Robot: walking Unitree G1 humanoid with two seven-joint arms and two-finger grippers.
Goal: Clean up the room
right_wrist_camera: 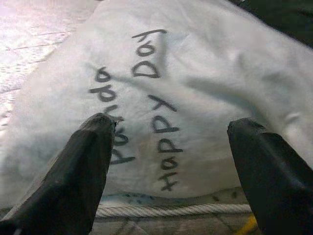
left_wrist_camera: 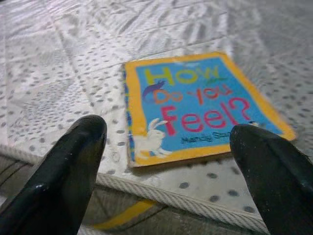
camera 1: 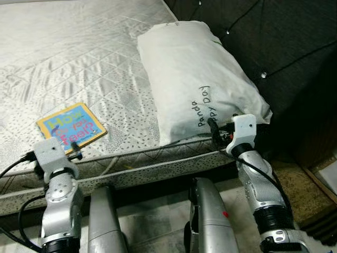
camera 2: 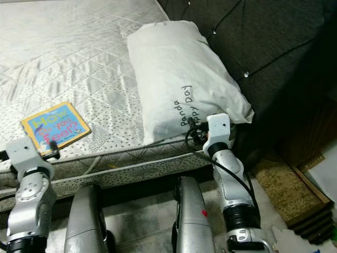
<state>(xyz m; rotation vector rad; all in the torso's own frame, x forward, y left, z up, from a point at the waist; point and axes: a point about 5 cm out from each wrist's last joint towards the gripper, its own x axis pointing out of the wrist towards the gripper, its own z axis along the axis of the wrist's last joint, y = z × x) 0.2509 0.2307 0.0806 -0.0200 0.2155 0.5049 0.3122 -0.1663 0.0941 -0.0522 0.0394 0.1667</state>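
A children's book point(camera 1: 71, 127) with a yellow border and blue cover reading "How Do You Feel?" lies flat near the front edge of the bare grey mattress point(camera 1: 79, 58). My left gripper point(left_wrist_camera: 171, 181) is open just short of the mattress edge, the book point(left_wrist_camera: 195, 105) lying beyond its fingers. A white pillow point(camera 1: 197, 79) with "Panda Happy Day" written on it rests at the head of the bed. My right gripper point(right_wrist_camera: 171, 176) is open right at the pillow's point(right_wrist_camera: 195, 73) near end, not holding it.
A dark tufted headboard point(camera 1: 274, 37) stands behind the pillow. The mattress edge and metal bed frame point(camera 1: 158, 163) run across in front of my legs. To the right lie a brown speckled floor patch point(camera 1: 295, 182) and dark furniture.
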